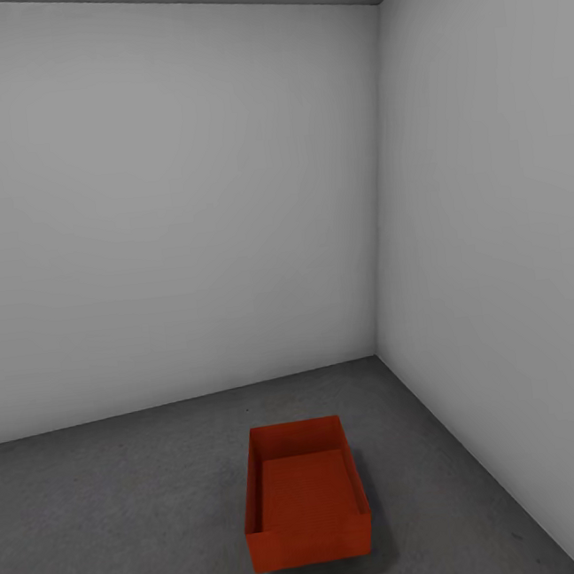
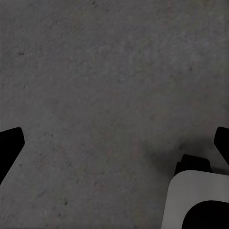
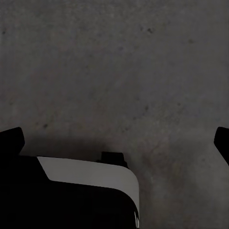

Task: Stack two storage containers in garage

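Observation:
One orange-red storage container (image 1: pixel 304 493) stands upright and open-topped on the dark grey concrete floor (image 1: pixel 126 519) of the garage, near the corner where two plain grey-white walls meet. It is empty inside. My left gripper (image 2: pixel 114 143) hangs over bare floor (image 2: pixel 105 71), its two dark fingertips (image 2: pixel 10 143) spread wide apart with nothing between them. Over bare floor (image 3: pixel 119 62) too, my right gripper (image 3: pixel 117 140) is open and empty, with its fingertips (image 3: pixel 11 140) at the picture's edges.
The back wall (image 1: pixel 162 203) and the right wall (image 1: pixel 501 209) close the corner behind and beside the container. White and black parts of my own body (image 2: pixel 200 200) (image 3: pixel 90 191) show below the wrists.

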`<state>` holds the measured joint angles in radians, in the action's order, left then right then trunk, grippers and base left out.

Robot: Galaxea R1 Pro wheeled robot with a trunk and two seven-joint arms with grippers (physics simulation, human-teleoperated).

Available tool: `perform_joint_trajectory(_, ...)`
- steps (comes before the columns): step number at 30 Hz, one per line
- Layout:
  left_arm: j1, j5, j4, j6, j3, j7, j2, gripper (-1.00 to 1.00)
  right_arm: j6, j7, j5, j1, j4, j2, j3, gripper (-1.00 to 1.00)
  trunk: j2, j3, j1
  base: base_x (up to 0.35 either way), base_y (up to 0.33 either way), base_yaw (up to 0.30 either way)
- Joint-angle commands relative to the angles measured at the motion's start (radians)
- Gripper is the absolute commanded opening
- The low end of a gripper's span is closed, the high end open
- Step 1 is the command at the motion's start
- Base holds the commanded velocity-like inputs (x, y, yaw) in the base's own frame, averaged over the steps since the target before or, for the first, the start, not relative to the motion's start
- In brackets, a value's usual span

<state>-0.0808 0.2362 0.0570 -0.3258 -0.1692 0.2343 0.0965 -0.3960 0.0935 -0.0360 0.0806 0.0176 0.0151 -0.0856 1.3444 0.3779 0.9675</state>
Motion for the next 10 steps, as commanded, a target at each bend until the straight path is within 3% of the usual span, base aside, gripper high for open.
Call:
perform_joint_trajectory(1, -0.001, 0.008, 0.000, -0.002, -0.009, 0.003, 0.000, 1.00, -0.001, 0.009, -0.004, 0.001, -0.001, 0.000, -0.008, 1.00, 0.001, 0.001, 0.000, 0.000, 0.000, 0.000)
perform_joint_trajectory(10, -0.001, 0.008, 0.000, -0.002, -0.009, 0.003, 0.000, 1.00, -0.001, 0.009, -0.004, 0.001, -0.001, 0.000, -0.008, 1.00, 0.001, 0.001, 0.000, 0.000, 0.000, 0.000)
